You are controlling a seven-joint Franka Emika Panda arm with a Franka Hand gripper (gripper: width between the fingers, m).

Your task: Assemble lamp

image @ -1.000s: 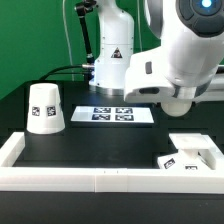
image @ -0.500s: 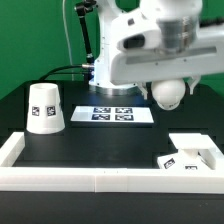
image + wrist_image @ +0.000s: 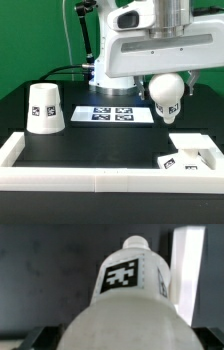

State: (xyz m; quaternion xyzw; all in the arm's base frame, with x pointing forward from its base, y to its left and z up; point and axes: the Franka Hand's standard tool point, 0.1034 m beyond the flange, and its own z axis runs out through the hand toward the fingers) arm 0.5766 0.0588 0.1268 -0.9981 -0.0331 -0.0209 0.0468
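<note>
Holding the bulb (image 3: 166, 96) aloft, gripper (image 3: 122, 339) clenched around it, above the table (image 3: 100, 142).

No readable text (only black-and-white square tags on bulb (image 3: 122, 274), shade (image 3: 44, 108), marker board (image 3: 115, 114)).

Bulb (image 3: 166, 93) farther toward the exterior view's left than a second ago, nearer the marker board (image 3: 118, 114).
</note>
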